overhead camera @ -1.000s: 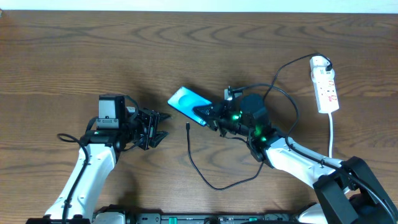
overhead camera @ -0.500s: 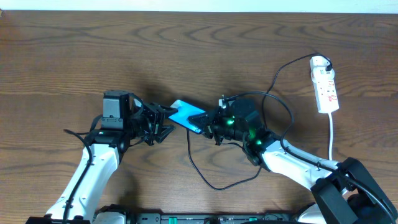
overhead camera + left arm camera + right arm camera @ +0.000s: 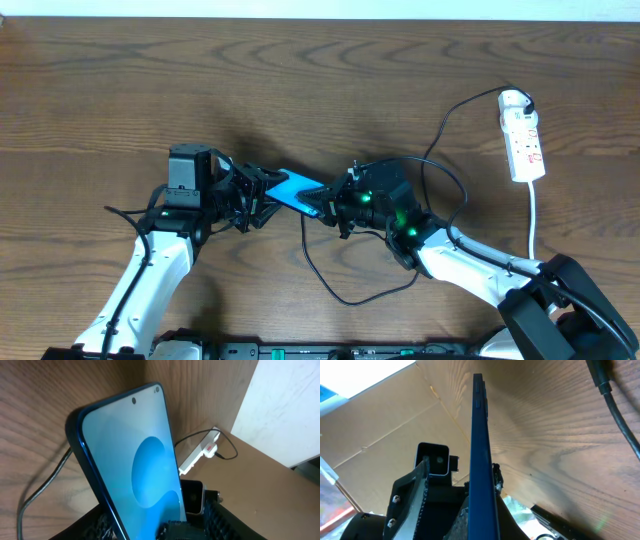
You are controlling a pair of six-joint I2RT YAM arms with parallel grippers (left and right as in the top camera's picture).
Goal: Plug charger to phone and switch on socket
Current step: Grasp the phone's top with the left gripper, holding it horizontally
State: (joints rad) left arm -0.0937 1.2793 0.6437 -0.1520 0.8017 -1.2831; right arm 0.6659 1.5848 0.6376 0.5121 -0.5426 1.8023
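The phone (image 3: 296, 188), blue with a lit teal screen, hangs tilted above the table between both grippers. My right gripper (image 3: 322, 200) is shut on its right end; in the right wrist view the phone's thin blue edge (image 3: 481, 450) runs up from between the jaws of the right gripper (image 3: 482, 510). My left gripper (image 3: 262, 192) is open, one finger on each side of the phone's left end. In the left wrist view the phone's screen (image 3: 135, 460) rises from the left gripper (image 3: 150, 527). The charger (image 3: 335, 295), a thin black cable, loops over the table from the white socket (image 3: 522, 135); its tip (image 3: 302, 207) lies below the phone.
A thick white cord (image 3: 535, 215) runs from the socket toward the front edge. The socket (image 3: 200, 455) shows small in the left wrist view, and a stretch of black cable (image 3: 615, 405) crosses the right wrist view's top right. The table is brown wood.
My right gripper has carried the phone to the left and tilted it. My left gripper has moved right until its open jaws flank the phone's end.
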